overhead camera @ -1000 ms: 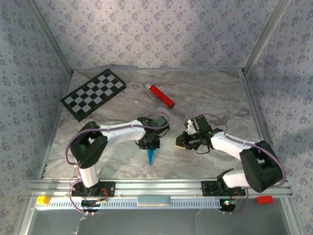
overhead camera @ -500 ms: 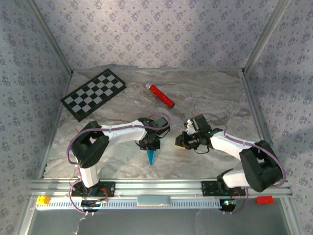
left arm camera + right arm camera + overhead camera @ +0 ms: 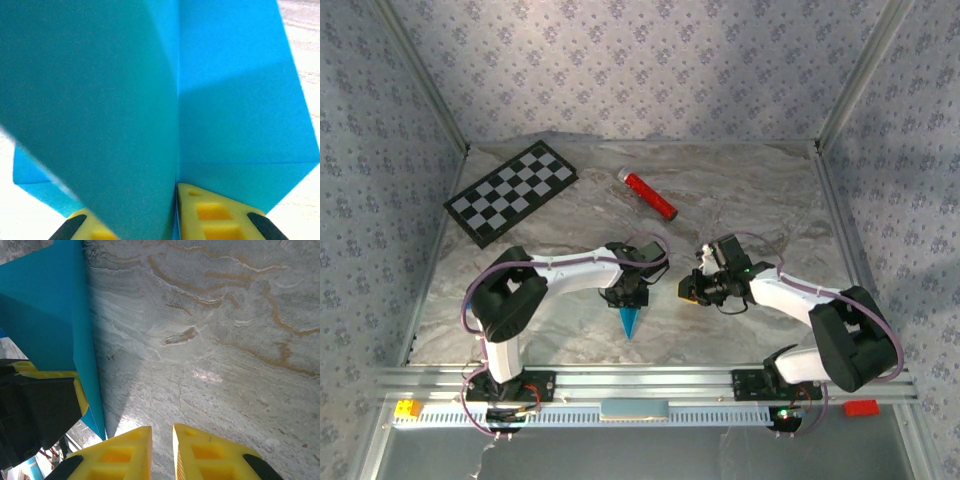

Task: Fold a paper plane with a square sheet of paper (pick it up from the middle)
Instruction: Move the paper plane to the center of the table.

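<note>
Holds the paper plane (image 3: 631, 322) in the left gripper (image 3: 626, 292), a little left of centre on the table (image 3: 760, 190) and toward its near edge. Points the tip at the near rail (image 3: 640, 378), wide end up in the jaws, with a short strip of marble between tip and rail.

From the left wrist: cyan folds close against the lens. Centre crease straight down between the yellow fingers (image 3: 210, 215), set narrow around the paper. One fingertip against the crease, the other half hidden behind a flap. Crisp slanting fold edges on both sides, pale marble beyond them.

Just to the right, apart from the paper and facing it: the right gripper (image 3: 692, 289). From the right wrist: fingers close together, a slim slit between, nothing in it. One straight cyan edge down the left side of that view, the left gripper's black and yellow finger beside it. Bare veined marble ahead and to the right.

Plenty of free surface across the right half of the table. Well behind both grippers, lying slantwise: the red cylinder (image 3: 650, 195). In the far left corner, close to the left wall: the checkerboard (image 3: 510, 191).
</note>
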Robot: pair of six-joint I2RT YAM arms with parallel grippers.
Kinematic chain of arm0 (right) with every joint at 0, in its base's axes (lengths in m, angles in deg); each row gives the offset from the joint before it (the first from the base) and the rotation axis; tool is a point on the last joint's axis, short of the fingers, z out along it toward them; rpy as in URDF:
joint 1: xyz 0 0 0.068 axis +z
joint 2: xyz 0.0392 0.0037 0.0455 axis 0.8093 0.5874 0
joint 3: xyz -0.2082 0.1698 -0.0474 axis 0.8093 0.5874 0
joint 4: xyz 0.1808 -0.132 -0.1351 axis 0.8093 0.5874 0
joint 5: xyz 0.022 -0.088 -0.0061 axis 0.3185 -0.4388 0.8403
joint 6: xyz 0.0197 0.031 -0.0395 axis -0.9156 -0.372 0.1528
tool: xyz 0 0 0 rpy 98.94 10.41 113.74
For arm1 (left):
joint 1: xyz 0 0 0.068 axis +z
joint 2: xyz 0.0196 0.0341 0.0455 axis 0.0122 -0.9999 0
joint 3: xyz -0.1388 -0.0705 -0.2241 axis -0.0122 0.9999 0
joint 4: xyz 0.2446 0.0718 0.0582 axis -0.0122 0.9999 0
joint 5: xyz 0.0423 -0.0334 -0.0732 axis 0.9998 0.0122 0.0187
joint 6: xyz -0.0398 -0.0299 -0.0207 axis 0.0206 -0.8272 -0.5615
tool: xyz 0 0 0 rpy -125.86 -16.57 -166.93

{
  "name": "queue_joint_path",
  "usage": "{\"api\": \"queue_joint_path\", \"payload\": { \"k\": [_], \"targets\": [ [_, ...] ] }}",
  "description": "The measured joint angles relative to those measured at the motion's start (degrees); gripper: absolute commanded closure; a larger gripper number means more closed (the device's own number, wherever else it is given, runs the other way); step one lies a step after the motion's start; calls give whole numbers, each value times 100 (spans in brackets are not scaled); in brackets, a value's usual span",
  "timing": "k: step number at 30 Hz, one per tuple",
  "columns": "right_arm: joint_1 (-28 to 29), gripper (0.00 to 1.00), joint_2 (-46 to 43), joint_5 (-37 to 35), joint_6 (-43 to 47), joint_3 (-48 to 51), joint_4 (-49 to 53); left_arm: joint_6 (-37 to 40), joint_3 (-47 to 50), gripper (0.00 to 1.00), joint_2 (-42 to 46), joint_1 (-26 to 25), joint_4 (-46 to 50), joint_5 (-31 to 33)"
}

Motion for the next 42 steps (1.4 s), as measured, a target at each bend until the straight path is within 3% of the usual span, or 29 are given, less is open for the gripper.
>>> {"api": "queue_joint_path", "payload": {
  "k": [27,42],
  "targets": [
    [2,81,-105,-352,0,-140,136,-295,129,64,-59,-4,-190,297],
    [-317,79,-584,-603,-4,-72,295,-160,-407,57,-439,264,-177,352]
  ]
}}
